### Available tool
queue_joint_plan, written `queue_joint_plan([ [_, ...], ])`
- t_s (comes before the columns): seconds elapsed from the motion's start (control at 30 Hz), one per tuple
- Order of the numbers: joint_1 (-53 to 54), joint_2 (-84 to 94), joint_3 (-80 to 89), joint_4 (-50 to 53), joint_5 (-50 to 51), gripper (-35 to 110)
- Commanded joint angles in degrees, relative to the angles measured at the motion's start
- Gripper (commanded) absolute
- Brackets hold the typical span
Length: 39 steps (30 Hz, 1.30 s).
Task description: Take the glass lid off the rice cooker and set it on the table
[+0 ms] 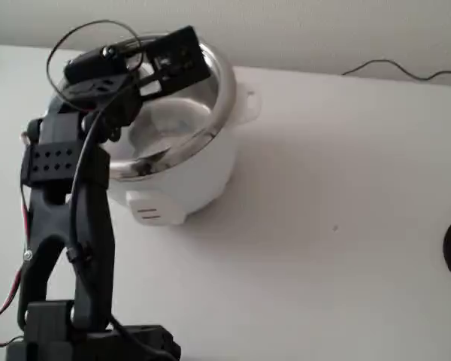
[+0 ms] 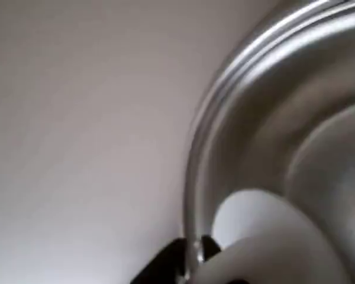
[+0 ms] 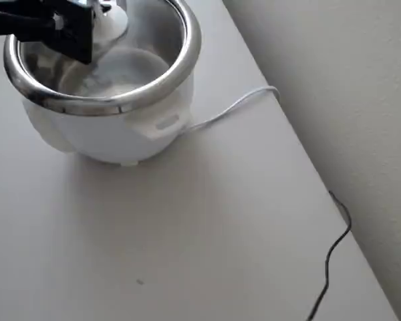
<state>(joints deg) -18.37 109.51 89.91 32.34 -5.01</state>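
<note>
The glass lid (image 1: 169, 124) hangs tilted over the open rice cooker (image 1: 184, 177), held by its white knob (image 2: 254, 236); being round, it shows no long axis. The black gripper (image 3: 87, 30) hangs over the pot at the knob, and whether its fingers are apart or together cannot be told. The cooker stands on the plain white table (image 3: 207, 241) beside a textured white wall (image 3: 334, 87), with a white cord (image 3: 234, 107) running from it.
</note>
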Motion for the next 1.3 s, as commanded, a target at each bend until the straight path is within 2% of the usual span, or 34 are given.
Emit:
queue_joint_plan([
  [0.0,5.6,1.2,-3.3,-1.7,-2.1,0],
  [0.2,5.4,3.3,-3.3,-1.7,-2.1,0],
  [0.57,-1.7,17.1,-4.6,-2.9,1.3,0],
  [0.7,-0.5,22.0,-6.2,-3.3,1.3,0],
  [0.87,6.4,26.7,-6.2,-3.8,-2.5,0],
  [1.07,23.1,30.0,-4.7,-2.2,-7.2,0],
  [1.27,38.2,30.2,3.6,-11.2,-8.3,0],
])
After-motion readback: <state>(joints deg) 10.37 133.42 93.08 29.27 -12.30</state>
